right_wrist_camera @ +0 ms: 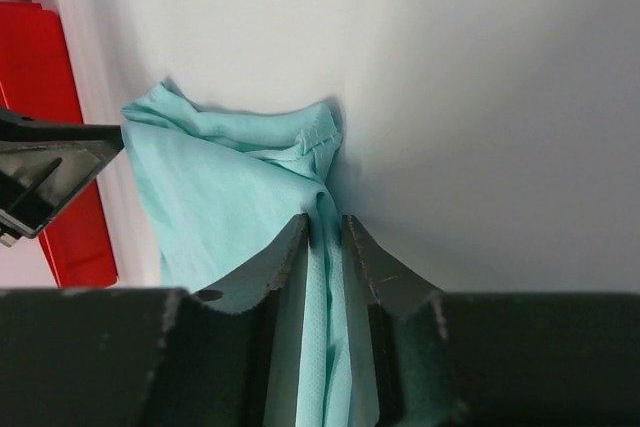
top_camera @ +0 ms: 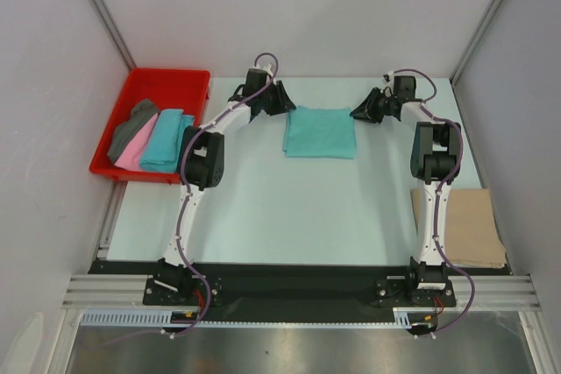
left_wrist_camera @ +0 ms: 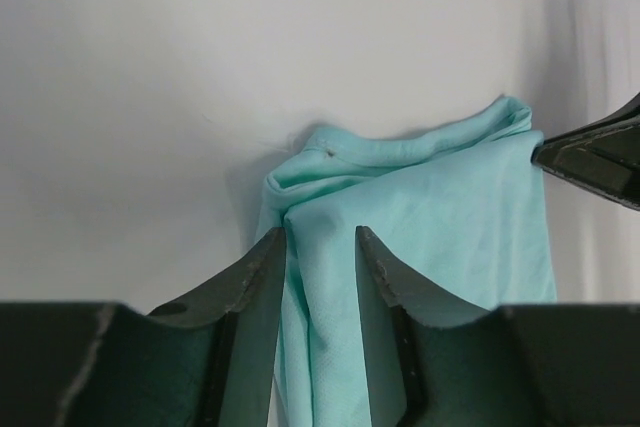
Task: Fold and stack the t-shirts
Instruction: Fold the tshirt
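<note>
Where the overhead camera looks down on the pale, smooth table [top_camera: 289, 216], the mint green t-shirt [top_camera: 320, 133] lies folded into a flat, nearly square pad of soft cloth, midway between the left and right edges and towards the far edge. The left gripper [top_camera: 279, 107] sits at its far left corner and the right gripper [top_camera: 358, 114] at its far right corner. A red plastic tray [top_camera: 166, 81] stands at the far left corner of the table, holding a crumpled dark grey t-shirt [top_camera: 131, 129], a pink t-shirt [top_camera: 131, 155] and a folded turquoise t-shirt [top_camera: 166, 139] side by side. The tan t-shirt [top_camera: 456, 225] lies folded flat along the right edge, nearer the front. In the left wrist view, the left gripper [left_wrist_camera: 321, 239] has its dark, wedge-shaped fingers [left_wrist_camera: 262, 277] standing clearly apart, astride a raised fold of the mint cloth. The fabric shows a fine weave and a stitched hem bunched up at the corner, with a small dark speck on that hem. The fold lies between the fingers, but they do not press it from both sides. A black tip of the other gripper juts in at the right edge. In the right wrist view, the right gripper [right_wrist_camera: 325, 222] has its fingers [right_wrist_camera: 385, 267] drawn close together, leaving only a narrow slot. A ridge of the mint cloth fills that slot and the fingers are still closing around it, so this corner is not yet pinched. The hemmed corner puckers just beyond the tips, and the red tray [right_wrist_camera: 50, 127] shows at the left.
</note>
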`<state>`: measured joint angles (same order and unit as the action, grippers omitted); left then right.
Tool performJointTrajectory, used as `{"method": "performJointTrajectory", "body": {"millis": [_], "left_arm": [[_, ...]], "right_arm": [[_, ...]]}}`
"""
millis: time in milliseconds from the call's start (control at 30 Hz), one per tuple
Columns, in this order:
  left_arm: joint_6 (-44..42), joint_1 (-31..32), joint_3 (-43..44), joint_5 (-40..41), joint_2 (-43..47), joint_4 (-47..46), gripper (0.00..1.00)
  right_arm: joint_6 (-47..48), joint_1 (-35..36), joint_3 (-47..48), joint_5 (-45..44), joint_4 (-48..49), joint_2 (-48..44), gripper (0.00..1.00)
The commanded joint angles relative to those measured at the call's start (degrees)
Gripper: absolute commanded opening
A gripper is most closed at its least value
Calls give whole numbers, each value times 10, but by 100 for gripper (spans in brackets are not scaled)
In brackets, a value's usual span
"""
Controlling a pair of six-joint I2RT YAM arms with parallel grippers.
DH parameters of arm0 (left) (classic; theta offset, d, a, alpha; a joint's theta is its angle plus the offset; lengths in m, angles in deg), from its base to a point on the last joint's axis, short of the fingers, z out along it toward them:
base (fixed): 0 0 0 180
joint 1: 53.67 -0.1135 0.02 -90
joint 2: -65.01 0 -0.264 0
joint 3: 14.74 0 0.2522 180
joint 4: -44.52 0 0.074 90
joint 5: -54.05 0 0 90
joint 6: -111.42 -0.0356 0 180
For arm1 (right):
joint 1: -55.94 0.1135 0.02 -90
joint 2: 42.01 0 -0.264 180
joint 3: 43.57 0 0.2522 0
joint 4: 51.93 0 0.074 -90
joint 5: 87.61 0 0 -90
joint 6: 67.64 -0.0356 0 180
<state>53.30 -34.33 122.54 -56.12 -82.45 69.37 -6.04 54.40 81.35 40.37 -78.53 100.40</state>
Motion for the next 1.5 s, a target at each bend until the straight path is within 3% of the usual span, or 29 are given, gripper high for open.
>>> {"method": "performJointTrajectory", "body": {"millis": [0, 167, 300, 367, 400, 767, 1000, 1167, 1233, 1300, 1333, 1467], "left_arm": [[-8, 3, 38, 7, -5, -3, 39], [3, 2, 39, 6, -14, -9, 43], [10, 2, 50, -3, -22, -13, 11], [9, 2, 50, -1, -19, -13, 1], [8, 2, 48, 5, -8, -16, 0], [-9, -2, -6, 44, 84, -41, 0], [10, -11, 87, 30, 1, -26, 0], [38, -26, 115, 34, -48, -59, 0], [51, -33, 122, 31, -70, -78, 1], [59, -39, 138, 32, -81, -85, 19], [66, -41, 145, 32, -91, -85, 25], [51, -44, 145, 36, -72, -68, 45]], "right_arm": [[4, 4, 8, 3, 9, -17, 26], [-7, 4, 18, 10, 13, -8, 29], [-7, 4, 14, 5, 15, -14, 14], [-6, 4, 8, -3, 25, -27, 0], [-5, 4, 8, -5, 26, -31, 0], [-6, 4, 25, -6, 12, -78, 0], [-36, 5, 103, 6, 12, 0, 0], [-60, 5, 133, 15, 69, 56, 2], [-69, 5, 150, 10, 90, 80, 4], [-81, 3, 173, 14, 98, 102, 8], [-88, 2, 200, 16, 93, 113, 17], [-73, 1, 225, 12, 73, 107, 30]]}}
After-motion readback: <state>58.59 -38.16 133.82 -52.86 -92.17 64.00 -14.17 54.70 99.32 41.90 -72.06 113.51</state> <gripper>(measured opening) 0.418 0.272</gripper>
